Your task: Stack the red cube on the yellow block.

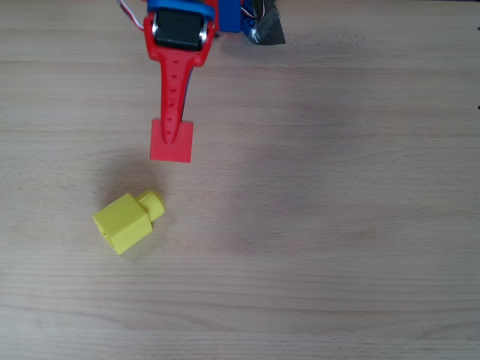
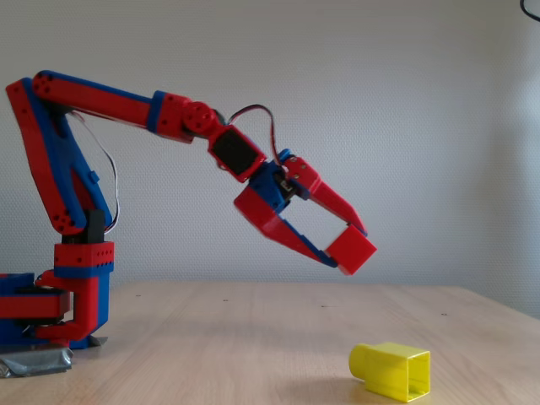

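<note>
The table [image 2: 253, 337] is pale wood, and the arm [image 2: 101, 110] stands at its left end in the fixed view, reaching out over it with the upper link high and the wrist angled down toward the right. The gripper [image 2: 348, 246] hangs well above the surface, its two fingers closed around the red cube [image 2: 351, 251], which sits pinched at the very tips and tilted onto one corner. In the overhead view the cube [image 1: 171, 141] is near the yellow block [image 1: 124, 223] but not over it.

The yellow block lies on its side on the table, its stud [image 1: 152, 205] pointing sideways and its open hollow face [image 2: 416, 375] turned toward the fixed camera.

The likely trouble is the tilt: a cube set down corner-first would probably roll off the block. The tip-only grip could also let it slip, and a low approach might knock the light block away.
</note>
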Available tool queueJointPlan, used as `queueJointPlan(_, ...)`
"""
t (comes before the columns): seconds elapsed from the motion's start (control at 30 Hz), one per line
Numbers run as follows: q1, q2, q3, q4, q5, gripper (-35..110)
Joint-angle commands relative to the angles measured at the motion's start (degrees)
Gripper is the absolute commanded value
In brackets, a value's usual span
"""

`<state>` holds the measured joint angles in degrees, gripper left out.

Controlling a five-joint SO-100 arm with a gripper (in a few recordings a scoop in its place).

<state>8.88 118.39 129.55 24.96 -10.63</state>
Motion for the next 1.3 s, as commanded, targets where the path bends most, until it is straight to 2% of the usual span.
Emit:
queueJointPlan(0.0, 0.8, 6.0, 0.9, -2.5, -1.1, 0)
queueJointPlan(0.27, 4.0, -1.0, 1.7, -10.8, 0.0, 0)
queueJointPlan(0.7, 9.3, -24.4, -26.5, -4.1, 0.3, 0)
queueJointPlan(0.9, 8.4, -33.5, -40.1, 9.8, 4.6, 0)
queueJointPlan(1.27, 5.7, -34.1, -58.2, 29.4, 10.6, 0)
